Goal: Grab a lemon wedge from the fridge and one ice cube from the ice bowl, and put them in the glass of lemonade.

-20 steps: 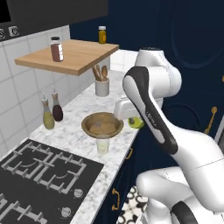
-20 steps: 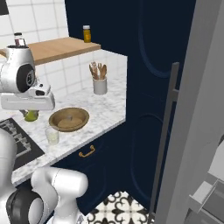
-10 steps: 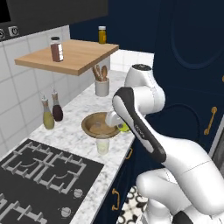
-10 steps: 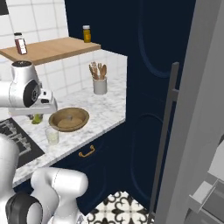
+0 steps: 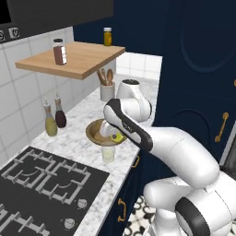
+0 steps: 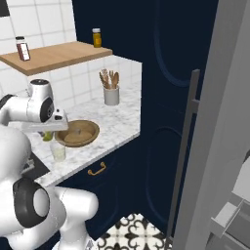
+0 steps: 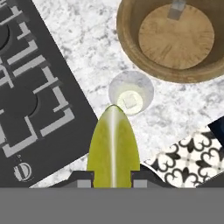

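Observation:
My gripper [image 7: 113,176] is shut on the lemon wedge [image 7: 113,146], a yellow-green sliver pinched between the two fingertips. In the hand view the glass of lemonade [image 7: 131,92] stands on the marble counter straight below, just beyond the wedge's tip, and a small pale square shows in its liquid. The wooden ice bowl [image 7: 131,48] sits beside the glass with one ice cube [image 7: 177,9] at its far rim. In the left base view the wedge [image 5: 117,137] hangs above the glass [image 5: 108,153], at the bowl's [image 5: 94,131] near edge. The grey fridge door [image 6: 229,122] stands at the right.
A black gas hob [image 5: 41,182] lies left of the glass. Two slim bottles [image 5: 54,119] stand by the tiled wall and a white utensil crock [image 5: 107,91] stands behind the bowl. A wooden shelf [image 5: 73,57] with jars hangs above. Navy cabinets [image 6: 161,97] flank the counter.
The arm has swung down and left with the wedge, from beside the bowl's right edge to over the glass. The jaws stayed shut on the wedge.

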